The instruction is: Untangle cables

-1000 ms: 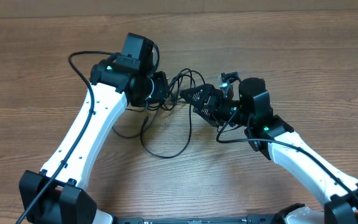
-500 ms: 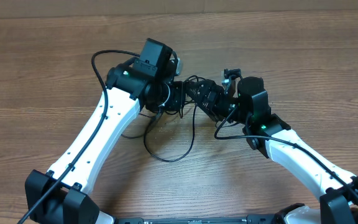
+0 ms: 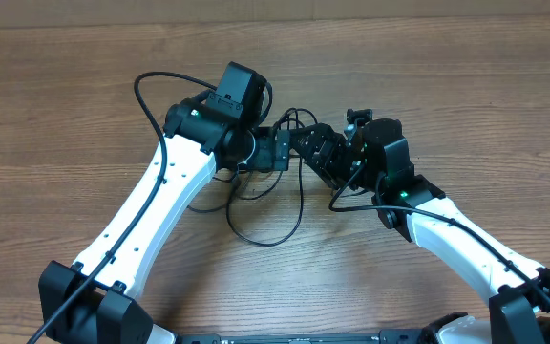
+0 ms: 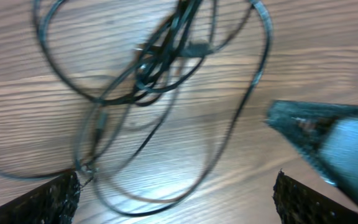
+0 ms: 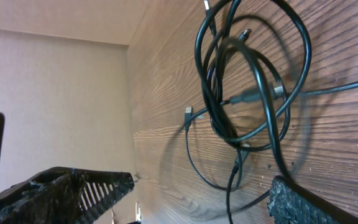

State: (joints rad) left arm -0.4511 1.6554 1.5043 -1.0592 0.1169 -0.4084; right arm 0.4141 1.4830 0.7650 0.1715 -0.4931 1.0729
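The cables (image 3: 267, 243) are thin black cords tangled on the wooden table, with one wide loop trailing toward the front. My left gripper (image 3: 280, 151) hangs over the tangle, tip to tip with my right gripper (image 3: 315, 153). In the left wrist view the knot of cables (image 4: 154, 62) lies ahead of the open left gripper (image 4: 176, 199), and one loop runs on the table between its fingers. In the right wrist view the tangle (image 5: 247, 93) lies beyond the open right gripper (image 5: 197, 193). A cord passes by its right finger (image 5: 316, 202).
The wooden table (image 3: 447, 86) spreads bare around the arms. The right gripper's finger (image 4: 328, 137) pokes into the left wrist view at the right. A thicker black wire (image 3: 146, 91) arcs off the left arm.
The left gripper went from shut to open. The left arm swung right toward the right gripper, and the cable loop shifted slightly right with it.
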